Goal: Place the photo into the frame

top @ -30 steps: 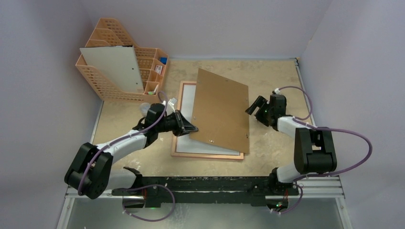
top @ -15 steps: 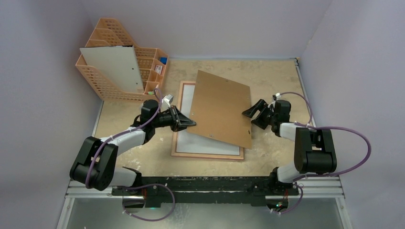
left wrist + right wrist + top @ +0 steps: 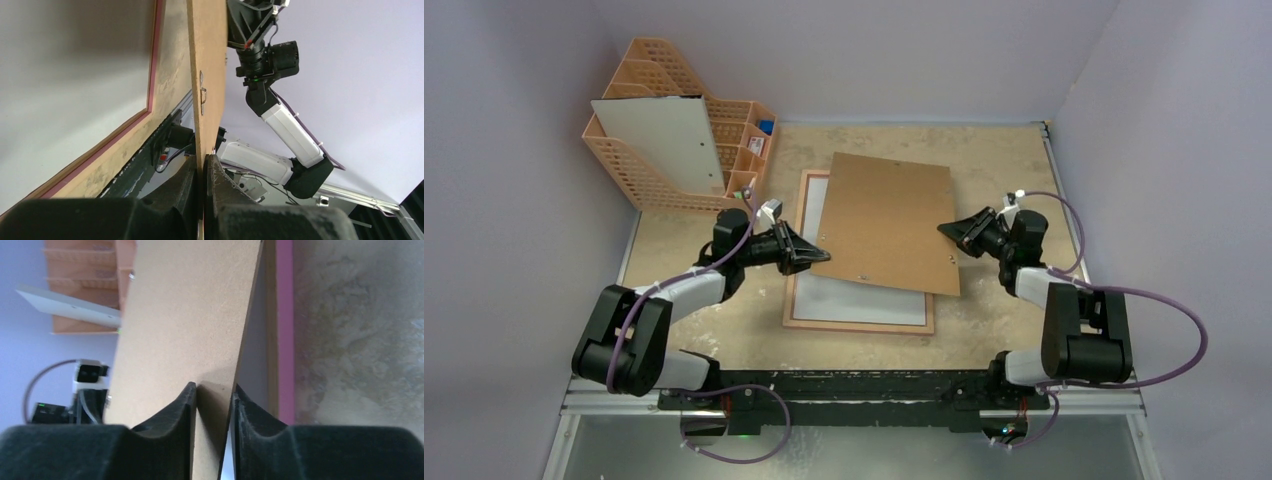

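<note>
The left pincer (image 3: 823, 262) is pressed tight on the left edge of the brown board (image 3: 889, 220). The right pincer (image 3: 946, 230) grips the opposite edge with a finger on each face (its wrist view shows the board filling the gap). Between them the board hangs askew above the frame (image 3: 859, 325), which lies flat on the table (image 3: 994, 160), pale back up. The photo (image 3: 864, 302) lies white side up inside the frame, partly under the board.
</note>
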`<state>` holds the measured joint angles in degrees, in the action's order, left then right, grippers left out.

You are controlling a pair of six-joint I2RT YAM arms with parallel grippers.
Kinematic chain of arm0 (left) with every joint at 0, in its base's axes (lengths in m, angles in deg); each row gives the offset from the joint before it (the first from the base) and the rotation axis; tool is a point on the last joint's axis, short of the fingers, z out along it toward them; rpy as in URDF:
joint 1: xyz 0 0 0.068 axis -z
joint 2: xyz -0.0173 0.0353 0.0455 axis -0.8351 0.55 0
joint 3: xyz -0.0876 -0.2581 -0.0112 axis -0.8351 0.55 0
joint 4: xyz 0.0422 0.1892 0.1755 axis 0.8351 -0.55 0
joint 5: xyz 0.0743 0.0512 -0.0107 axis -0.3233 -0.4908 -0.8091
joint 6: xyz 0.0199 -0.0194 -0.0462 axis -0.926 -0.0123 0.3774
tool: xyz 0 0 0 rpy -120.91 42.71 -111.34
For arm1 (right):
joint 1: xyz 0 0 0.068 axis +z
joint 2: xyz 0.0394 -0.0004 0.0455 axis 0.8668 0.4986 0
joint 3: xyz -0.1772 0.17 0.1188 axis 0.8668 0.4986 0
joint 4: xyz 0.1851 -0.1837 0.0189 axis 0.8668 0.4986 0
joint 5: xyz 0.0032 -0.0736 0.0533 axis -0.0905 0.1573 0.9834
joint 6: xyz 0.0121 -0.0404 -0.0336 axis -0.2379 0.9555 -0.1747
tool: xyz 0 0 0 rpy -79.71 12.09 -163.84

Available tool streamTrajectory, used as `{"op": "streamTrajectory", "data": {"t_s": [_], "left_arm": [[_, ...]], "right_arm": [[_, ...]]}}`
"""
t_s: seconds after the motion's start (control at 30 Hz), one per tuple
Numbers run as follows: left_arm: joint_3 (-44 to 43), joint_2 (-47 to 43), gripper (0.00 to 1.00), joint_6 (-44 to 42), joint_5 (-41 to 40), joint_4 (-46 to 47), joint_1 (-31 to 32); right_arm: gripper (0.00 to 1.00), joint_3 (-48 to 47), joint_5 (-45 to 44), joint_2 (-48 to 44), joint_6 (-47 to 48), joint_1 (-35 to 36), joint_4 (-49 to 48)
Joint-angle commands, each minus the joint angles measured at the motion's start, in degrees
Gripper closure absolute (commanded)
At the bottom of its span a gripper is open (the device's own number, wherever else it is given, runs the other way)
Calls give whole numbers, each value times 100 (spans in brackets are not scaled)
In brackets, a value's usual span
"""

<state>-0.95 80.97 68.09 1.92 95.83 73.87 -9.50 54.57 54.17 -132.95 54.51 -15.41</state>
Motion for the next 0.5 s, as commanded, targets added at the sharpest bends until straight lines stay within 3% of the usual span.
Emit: {"op": "streamTrajectory", "data": {"t_s": [0.0,0.07,0.23,0.33,0.4,0.47], "left_arm": [[-128,-158,100,-538,182,153,-9],[-331,-213,95,-1081,87,-561,-7],[-1064,-211,68,-2568,-513,-2609,-26],[-1159,-143,52,-2799,-685,-2904,-97],[-1115,-60,47,-2828,-658,-2860,-174],[-1081,7,44,-2892,-688,-2906,-284]], "right_arm": [[87,73,825,-278,-513,77,-940],[100,93,922,-288,-670,67,-1139],[100,147,1023,-374,-1016,56,-1537],[100,242,1102,-499,-1474,49,-1921],[100,537,1170,-598,-2254,53,-2823],[100,588,1198,-670,-2678,54,-3122]]}}
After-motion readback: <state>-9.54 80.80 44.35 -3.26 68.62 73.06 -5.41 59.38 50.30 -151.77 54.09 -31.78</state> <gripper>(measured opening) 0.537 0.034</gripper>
